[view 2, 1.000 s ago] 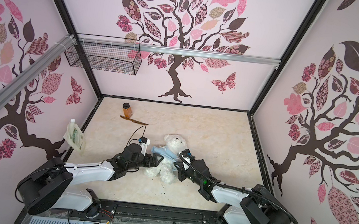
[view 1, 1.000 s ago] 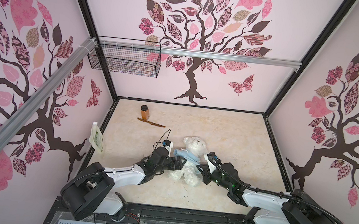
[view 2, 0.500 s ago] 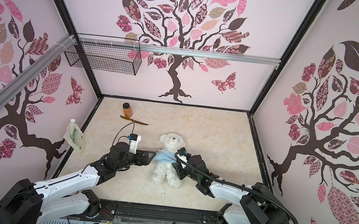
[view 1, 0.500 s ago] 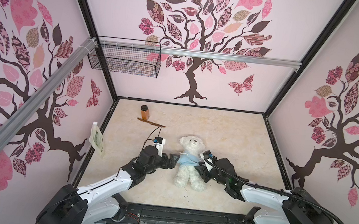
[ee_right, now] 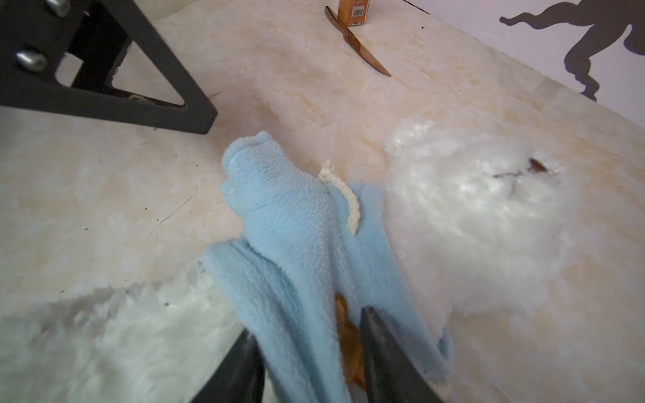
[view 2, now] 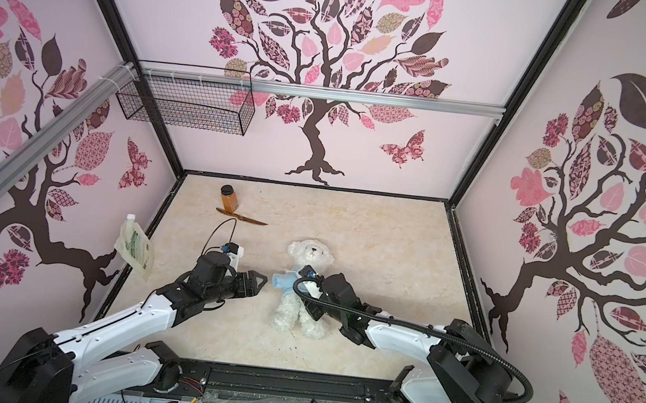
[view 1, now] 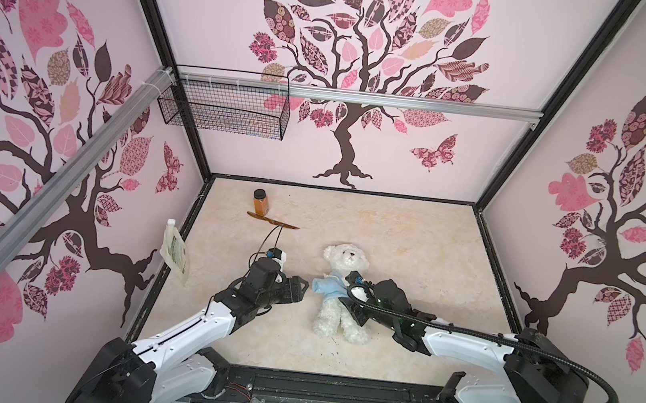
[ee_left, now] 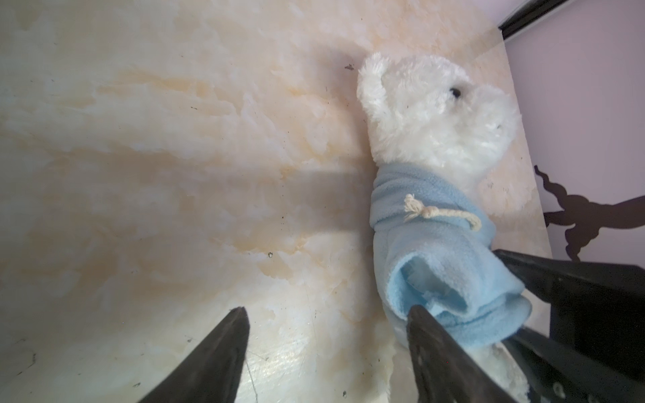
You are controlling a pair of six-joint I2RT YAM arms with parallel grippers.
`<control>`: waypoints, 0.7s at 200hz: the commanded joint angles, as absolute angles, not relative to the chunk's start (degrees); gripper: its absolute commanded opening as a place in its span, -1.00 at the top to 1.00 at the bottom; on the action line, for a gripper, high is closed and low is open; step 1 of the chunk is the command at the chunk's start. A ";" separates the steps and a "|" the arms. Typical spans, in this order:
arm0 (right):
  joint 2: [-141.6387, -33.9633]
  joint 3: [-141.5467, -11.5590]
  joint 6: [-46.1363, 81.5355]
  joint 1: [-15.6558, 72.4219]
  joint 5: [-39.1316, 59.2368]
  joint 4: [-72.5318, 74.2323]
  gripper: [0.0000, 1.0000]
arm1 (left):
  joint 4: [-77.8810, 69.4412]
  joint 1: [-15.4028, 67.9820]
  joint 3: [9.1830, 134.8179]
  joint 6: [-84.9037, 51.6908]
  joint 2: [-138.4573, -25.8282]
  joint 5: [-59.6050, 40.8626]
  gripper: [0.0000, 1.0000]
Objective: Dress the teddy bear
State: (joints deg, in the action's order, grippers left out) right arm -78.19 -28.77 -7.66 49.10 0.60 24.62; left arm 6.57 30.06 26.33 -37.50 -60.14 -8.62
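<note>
The bear [view 1: 347,258] lies on its back on the table [view 1: 413,238], directly between the two pincers, with its head pointing away from both arms. The shirt [view 1: 327,286] is past its head but bunched at the neck and chest, leaving belly and legs bare. I judge the dressing about half done: the paws are not yet through and the hem is not yet down.

The left pincer [ee_left: 328,310] is wide open and holds nothing. One fingertip sits right at the mouth of the sleeve [ee_left: 432,289], which looks hollow, and the other is over bare table. That reads as lining up to take the cuff or hold it open for a paw. The cord [ee_left: 436,211] lies just beyond, on the collar.

The right pincer [ee_right: 307,324] stands partly open astride a fold of shirt on the chest, with the orange patch [ee_right: 343,314] between its fingers. Cloth fills the gap, so I cannot tell whether it pinches or merely straddles. Placed there, it could pin the bear down or draw the hem toward the legs while the left pincer works the sleeve.

The fleece is soft and may slip, or drag the light bear along.
</note>
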 commanded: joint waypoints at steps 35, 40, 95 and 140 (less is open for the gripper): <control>-77.69 -27.76 -6.25 49.41 -4.65 22.16 0.48 | 4.09 31.35 29.96 -35.44 -60.07 -13.28 0.08; -77.07 -27.32 -5.66 49.44 -5.58 21.50 0.48 | 4.29 31.40 30.48 -35.06 -60.49 -13.36 0.10; -71.49 -30.60 6.37 45.27 -14.04 5.06 0.05 | 9.05 33.53 35.26 -33.38 -64.78 -12.60 0.14; -63.41 -30.62 8.87 50.17 -12.61 2.10 -0.44 | 10.19 33.14 34.90 -34.95 -63.48 -8.08 0.05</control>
